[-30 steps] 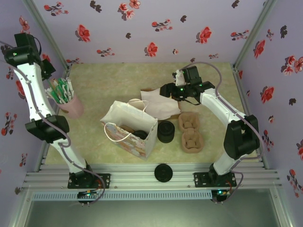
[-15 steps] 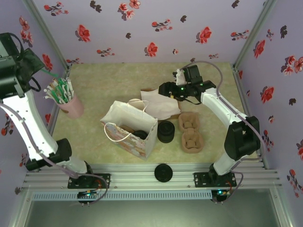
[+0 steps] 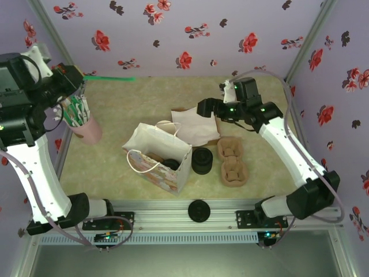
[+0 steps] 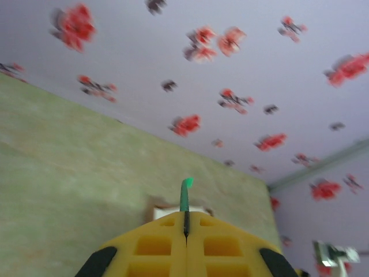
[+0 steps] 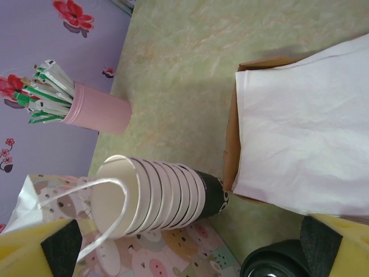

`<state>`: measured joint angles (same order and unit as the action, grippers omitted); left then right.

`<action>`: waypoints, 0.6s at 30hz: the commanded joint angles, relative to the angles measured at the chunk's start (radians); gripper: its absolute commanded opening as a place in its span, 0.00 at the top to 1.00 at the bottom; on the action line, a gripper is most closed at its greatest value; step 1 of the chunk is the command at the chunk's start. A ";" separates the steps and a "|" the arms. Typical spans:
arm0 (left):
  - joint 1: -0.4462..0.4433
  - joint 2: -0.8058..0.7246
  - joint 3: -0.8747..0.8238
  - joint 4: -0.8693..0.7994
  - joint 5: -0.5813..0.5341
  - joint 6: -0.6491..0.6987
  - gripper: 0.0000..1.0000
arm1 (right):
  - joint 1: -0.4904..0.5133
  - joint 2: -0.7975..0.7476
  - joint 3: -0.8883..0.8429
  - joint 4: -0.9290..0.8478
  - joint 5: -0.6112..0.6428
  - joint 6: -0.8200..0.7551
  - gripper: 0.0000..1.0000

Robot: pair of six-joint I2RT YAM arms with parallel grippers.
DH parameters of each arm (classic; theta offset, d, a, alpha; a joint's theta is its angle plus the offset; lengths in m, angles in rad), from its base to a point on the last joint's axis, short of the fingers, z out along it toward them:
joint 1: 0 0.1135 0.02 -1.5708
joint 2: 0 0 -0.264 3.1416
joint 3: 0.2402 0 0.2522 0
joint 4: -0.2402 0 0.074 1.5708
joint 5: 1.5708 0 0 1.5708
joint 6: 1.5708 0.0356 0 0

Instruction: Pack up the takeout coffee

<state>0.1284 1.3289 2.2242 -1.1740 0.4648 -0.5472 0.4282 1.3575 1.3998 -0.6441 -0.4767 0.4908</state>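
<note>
We judge the step in hand to be bringing a stirrer to the bag. The left gripper (image 3: 81,76), high at the upper left of the top view, is clenched on a thin green stirrer (image 3: 112,78) that points level toward the middle of the frame, well apart from the patterned paper bag (image 3: 155,172) standing open at the centre. The takeout coffee (image 3: 169,164), as we read it, already sits inside that bag, with its round black lid showing low in the mouth; it is not the black stack (image 3: 202,160) just outside the bag's right wall. To do this well, we would carry the stirrer over the open mouth and tip it end-first. We would steer it between the looped handles and beside the lid, and let go once the lower end is within the walls, since so light a stick may bounce out if dropped from high. The right gripper (image 5: 184,245) hangs with its jaws spread wide and nothing between them, above the napkins (image 3: 193,128) at the bag's far right. We would keep it clear while the left arm comes in. The top view gives us the bag's inside and the moulded carriers (image 3: 233,172) to its right. The left wrist view gives the pinch itself, a green strip caught in the seam between the yellow fingers (image 4: 155,248). The right wrist view gives the stack of lidless cups (image 5: 155,199) just beside the napkin box, a bag handle looped across it, and the pink holder (image 5: 95,115) of stirrers at upper left.
</note>
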 commanded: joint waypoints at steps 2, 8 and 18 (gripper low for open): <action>-0.072 -0.072 -0.095 0.071 0.220 -0.062 1.00 | 0.008 -0.093 -0.022 -0.086 0.101 -0.003 0.01; -0.161 -0.202 -0.272 0.067 0.273 -0.050 1.00 | 0.007 -0.185 -0.066 -0.120 0.159 0.013 0.01; -0.194 -0.435 -0.529 -0.021 0.228 -0.002 1.00 | 0.020 -0.221 -0.084 -0.118 0.134 0.030 0.01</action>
<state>-0.0544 0.9272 1.7126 -1.1587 0.7021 -0.5858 0.4389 1.1564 1.3266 -0.7467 -0.3576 0.5087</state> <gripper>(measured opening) 0.046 0.992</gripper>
